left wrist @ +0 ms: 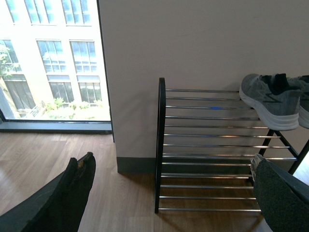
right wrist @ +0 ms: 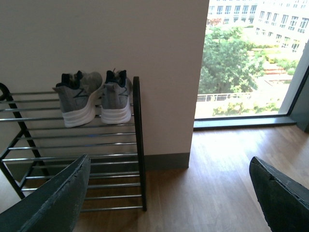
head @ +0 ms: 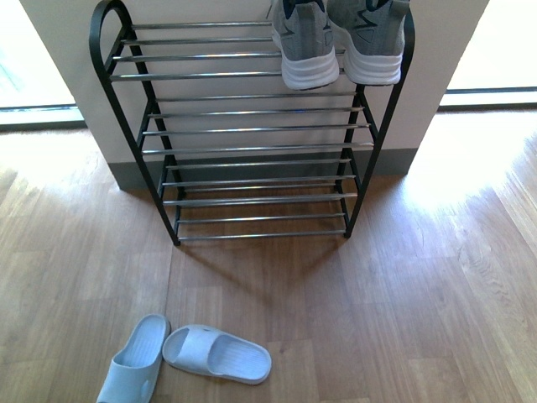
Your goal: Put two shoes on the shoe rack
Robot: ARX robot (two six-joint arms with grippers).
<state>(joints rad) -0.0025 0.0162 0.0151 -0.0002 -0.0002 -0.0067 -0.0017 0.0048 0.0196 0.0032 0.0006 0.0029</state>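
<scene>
- Pale blue slides (head: 218, 354) lie on the wooden floor (head: 419, 294), the left one cropped.
- Black-framed shoe rack (head: 252, 151) stands against the wall (head: 67, 50).
- Grey, white-soled sneakers (head: 340, 42) sit at the right end of its top tier, uppers cut off.
- Left gripper (left wrist: 171, 160) and right gripper (right wrist: 169, 162) are spread wide, empty.

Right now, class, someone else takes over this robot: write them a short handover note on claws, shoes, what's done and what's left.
Left claw open, empty.
Right claw open, empty.
Grey sneakers sit side by side on the top shelf of the rack, right end.
Blue slides lie on the floor before the rack.
Done: sneakers racked.
Left, probably: lift both slides onto a free shelf.
</scene>
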